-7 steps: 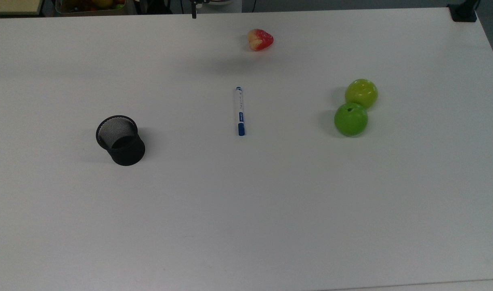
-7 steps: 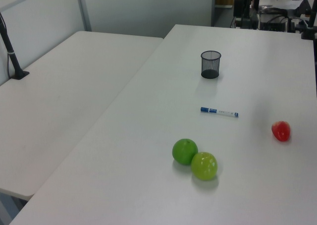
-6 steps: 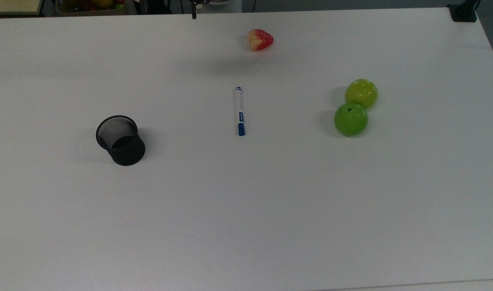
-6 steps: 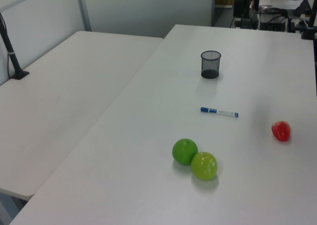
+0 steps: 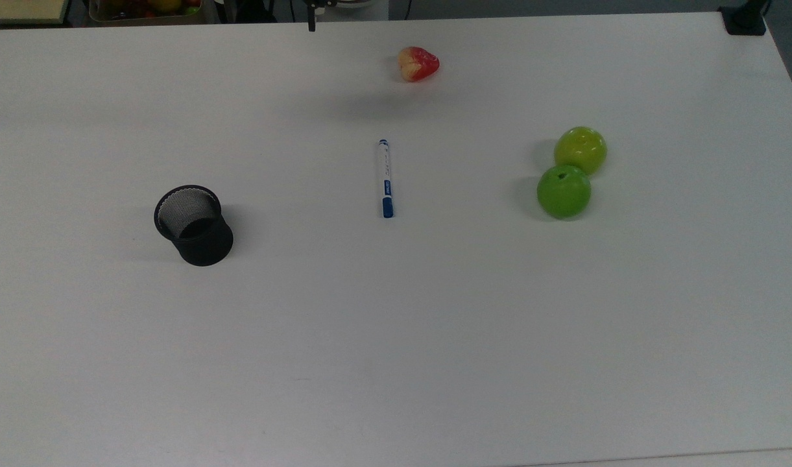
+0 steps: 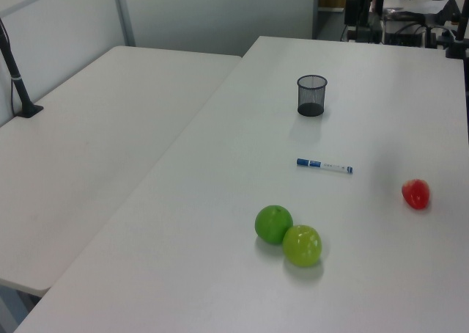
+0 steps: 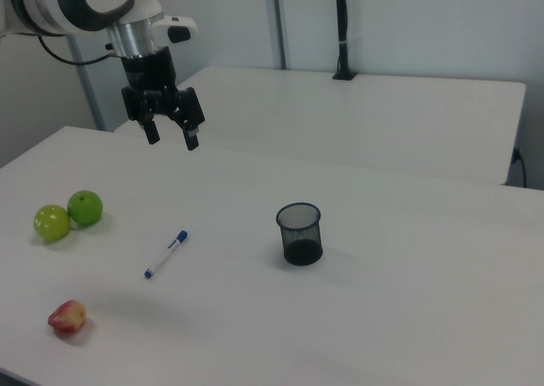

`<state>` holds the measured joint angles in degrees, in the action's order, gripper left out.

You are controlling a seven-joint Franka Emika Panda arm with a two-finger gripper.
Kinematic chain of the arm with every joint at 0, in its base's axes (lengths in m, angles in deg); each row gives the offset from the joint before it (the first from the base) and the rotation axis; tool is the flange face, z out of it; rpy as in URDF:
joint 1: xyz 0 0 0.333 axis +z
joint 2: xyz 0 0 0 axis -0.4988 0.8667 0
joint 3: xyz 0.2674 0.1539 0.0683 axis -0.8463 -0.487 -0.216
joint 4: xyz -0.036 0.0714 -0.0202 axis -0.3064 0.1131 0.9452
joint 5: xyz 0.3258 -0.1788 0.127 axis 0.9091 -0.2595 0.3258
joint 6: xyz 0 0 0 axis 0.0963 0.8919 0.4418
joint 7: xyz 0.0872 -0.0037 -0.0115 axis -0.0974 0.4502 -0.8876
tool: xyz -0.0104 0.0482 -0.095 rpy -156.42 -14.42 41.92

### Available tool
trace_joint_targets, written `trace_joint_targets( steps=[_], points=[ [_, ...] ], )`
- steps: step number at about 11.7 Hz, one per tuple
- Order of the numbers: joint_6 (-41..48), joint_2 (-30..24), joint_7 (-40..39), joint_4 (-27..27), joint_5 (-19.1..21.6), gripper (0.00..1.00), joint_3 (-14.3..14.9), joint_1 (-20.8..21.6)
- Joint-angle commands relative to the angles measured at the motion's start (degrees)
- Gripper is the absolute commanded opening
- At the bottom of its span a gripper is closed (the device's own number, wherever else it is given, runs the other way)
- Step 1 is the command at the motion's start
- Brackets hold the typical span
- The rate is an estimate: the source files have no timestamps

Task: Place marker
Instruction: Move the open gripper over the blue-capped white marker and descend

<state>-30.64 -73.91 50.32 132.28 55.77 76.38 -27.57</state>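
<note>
Nothing on the table has moved since the earlier frames: top view and left view match them, every object in the same spot.

Marker (image 5: 385, 179) lies flat on the white table (image 5: 434, 337), mid-table, untouched. In the top view its blue cap points to the near edge and the small blue tip to the far edge. In the right view (image 7: 166, 254) it sits diagonally, cap end toward the mesh cup.

Black mesh cup (image 5: 193, 224) stands upright, well apart from the marker, on the top view's left. It looks to hold nothing.

Two green apples touch each other on the top view's right: the darker green apple (image 5: 564, 191) nearer, the yellow-green apple (image 5: 580, 150) farther. Both are well apart from the marker.

Red-yellow fruit (image 5: 418, 63) sits near the far edge in the top view, beyond the marker's tip end, not touching it.

Gripper (image 7: 170, 135) hangs in the air in the right view, high above the table, pointing down, fingers (image 7: 192, 137) spread wide with nothing between them. It is on the right view's left, and at the far edge in the top view, left of the marker, well clear of all objects.

A second white table (image 6: 88, 149) stands beside the work table on the left view's left.
</note>
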Motion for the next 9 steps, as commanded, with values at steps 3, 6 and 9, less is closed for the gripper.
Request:
trace_joint_targets(
  steps=[3,6,9],
  points=[
    [-3.9,1.1,0.6,1.3,0.9,1.0,-1.4,1.4],
    [-7.9,3.2,3.6,3.8,0.9,1.0,-5.2,2.7],
    [-12.9,3.3,6.0,9.0,0.9,1.0,-7.6,3.1]
  ],
)
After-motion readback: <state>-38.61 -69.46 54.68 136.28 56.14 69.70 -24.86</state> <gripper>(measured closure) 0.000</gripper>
